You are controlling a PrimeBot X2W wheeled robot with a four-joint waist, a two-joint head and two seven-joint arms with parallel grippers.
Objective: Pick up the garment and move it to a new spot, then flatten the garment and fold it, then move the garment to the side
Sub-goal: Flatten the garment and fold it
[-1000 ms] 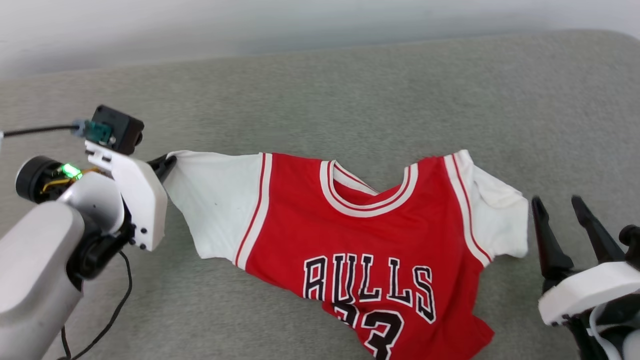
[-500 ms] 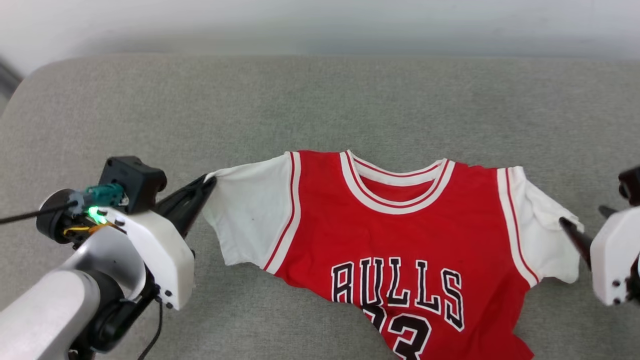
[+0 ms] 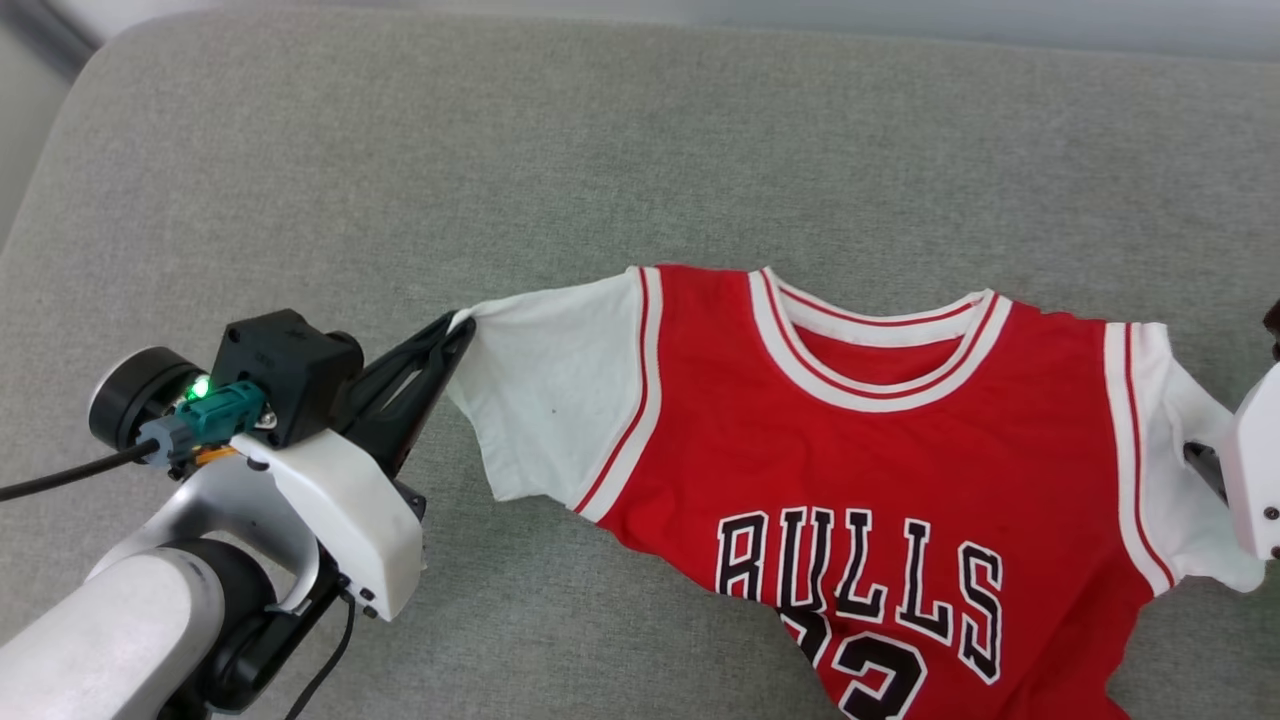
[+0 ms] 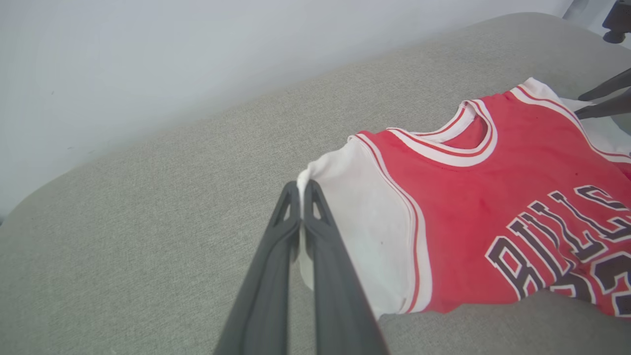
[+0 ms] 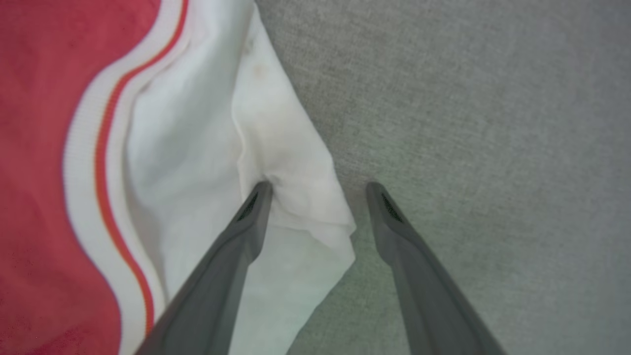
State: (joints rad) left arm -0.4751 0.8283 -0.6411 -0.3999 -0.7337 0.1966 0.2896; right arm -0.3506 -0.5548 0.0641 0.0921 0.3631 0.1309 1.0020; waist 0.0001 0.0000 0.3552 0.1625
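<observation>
The garment (image 3: pixel 880 440), a red jersey with white sleeves, striped trim and black lettering over a number, lies chest-up on the grey cushion. My left gripper (image 3: pixel 455 328) is shut on the corner of its white sleeve (image 4: pixel 345 197), the fingers (image 4: pixel 300 207) pinching the cloth. At the far edge, my right gripper (image 5: pixel 318 190) stands open over the other white sleeve (image 5: pixel 276 148). One finger presses into the sleeve cloth and the other hangs over bare cushion. In the head view one of the right gripper's (image 3: pixel 1205 470) fingertips shows on the sleeve, beside its white housing.
The grey cushion (image 3: pixel 500 150) runs wide behind and to the left of the jersey, with its rounded corner at the upper left. A pale wall (image 4: pixel 148 59) rises behind it. A black cable (image 3: pixel 60 475) trails from my left wrist.
The head camera has tilted and shifted, so the whole scene slid. My right gripper came from beside the jersey to over the right sleeve. The left gripper keeps its hold on the left sleeve.
</observation>
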